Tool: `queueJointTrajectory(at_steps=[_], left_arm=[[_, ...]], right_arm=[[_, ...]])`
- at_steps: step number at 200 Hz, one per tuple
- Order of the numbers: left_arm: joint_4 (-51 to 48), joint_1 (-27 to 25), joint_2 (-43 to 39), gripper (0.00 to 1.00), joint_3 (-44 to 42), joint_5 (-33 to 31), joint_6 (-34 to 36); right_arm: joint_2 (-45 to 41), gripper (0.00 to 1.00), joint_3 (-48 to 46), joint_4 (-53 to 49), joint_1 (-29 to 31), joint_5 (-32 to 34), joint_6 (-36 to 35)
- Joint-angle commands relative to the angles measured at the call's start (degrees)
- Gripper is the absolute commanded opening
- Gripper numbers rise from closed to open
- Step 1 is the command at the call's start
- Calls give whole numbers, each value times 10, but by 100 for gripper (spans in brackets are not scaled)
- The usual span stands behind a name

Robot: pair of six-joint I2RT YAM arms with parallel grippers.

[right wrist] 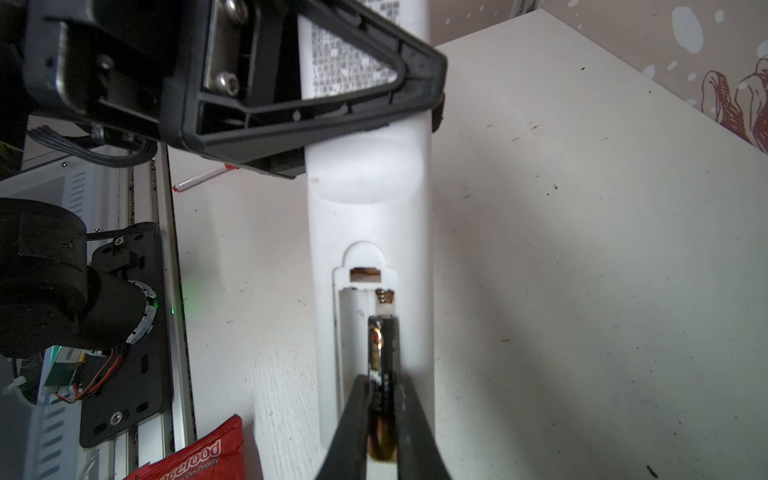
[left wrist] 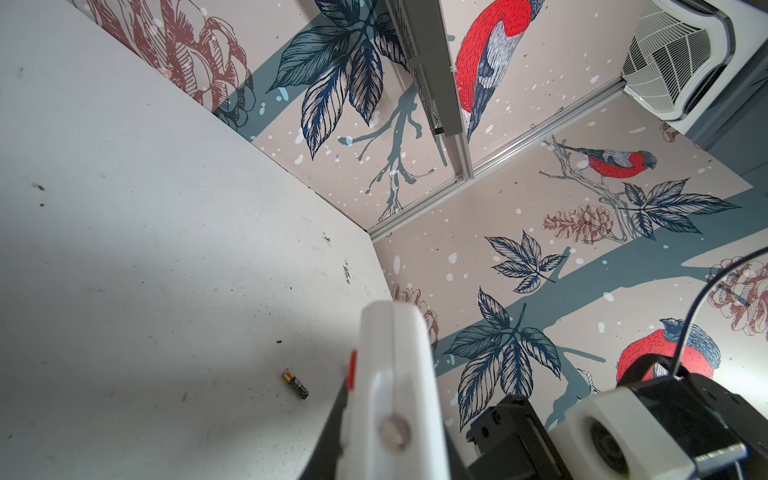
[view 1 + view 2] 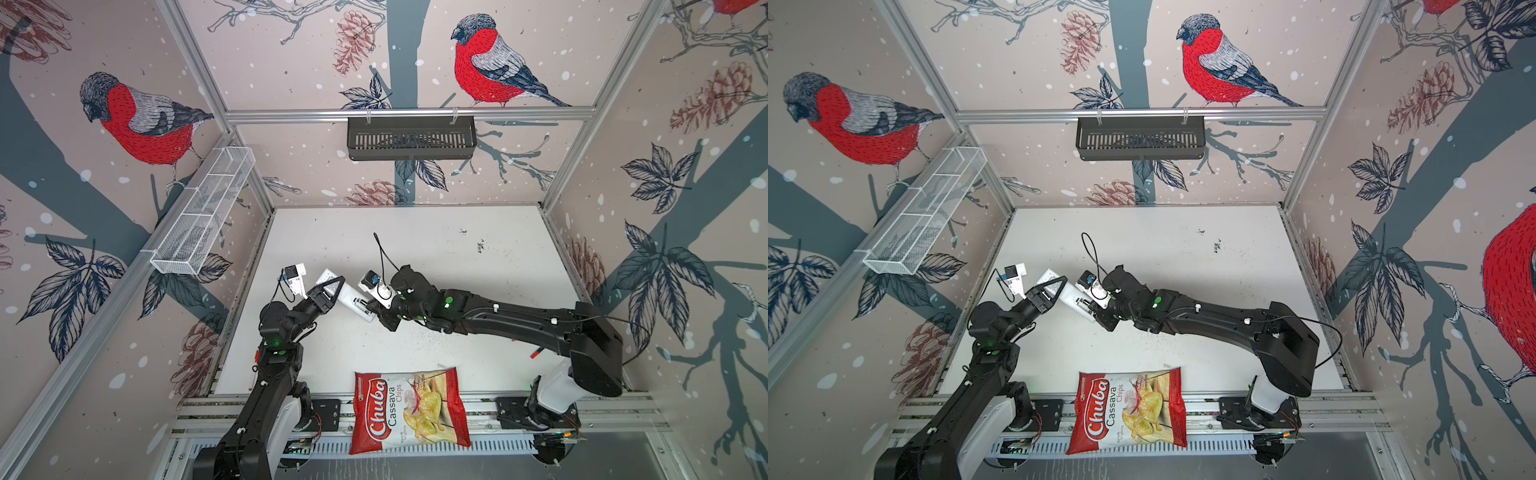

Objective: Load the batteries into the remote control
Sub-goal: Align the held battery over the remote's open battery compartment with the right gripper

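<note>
My left gripper (image 3: 330, 286) is shut on the white remote control (image 3: 353, 303) and holds it off the table, back side up. In the right wrist view the remote control (image 1: 370, 174) shows its open battery compartment (image 1: 353, 332) with the cover off. My right gripper (image 1: 382, 382) is shut on a dark battery (image 1: 382, 353) with a gold end. This battery lies lengthwise over one slot, its far end close to the spring contact (image 1: 384, 297). A second battery (image 2: 295, 383) lies loose on the white table (image 2: 166, 270) beside the remote control (image 2: 395, 374).
A red Chuba chips bag (image 3: 409, 409) lies at the table's front edge. A black basket (image 3: 411, 137) hangs on the back wall and a white wire basket (image 3: 203, 212) on the left wall. A red-tipped white stick (image 1: 203, 178) lies near the left arm's base.
</note>
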Motion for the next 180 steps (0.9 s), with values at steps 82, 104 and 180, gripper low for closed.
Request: queueJointTrajectory(at_steps=[82,104,180], left_arm=[[8,2,-3,0,4,3,11],[4,2,-5,0,4,1,14],[2,2,-6,0,4,0,15]], right_arm=[[22,12,39,-47,11,44,2],[33,12,50,-59,18,55,-2],[74,11,110,-119,19,111,31]])
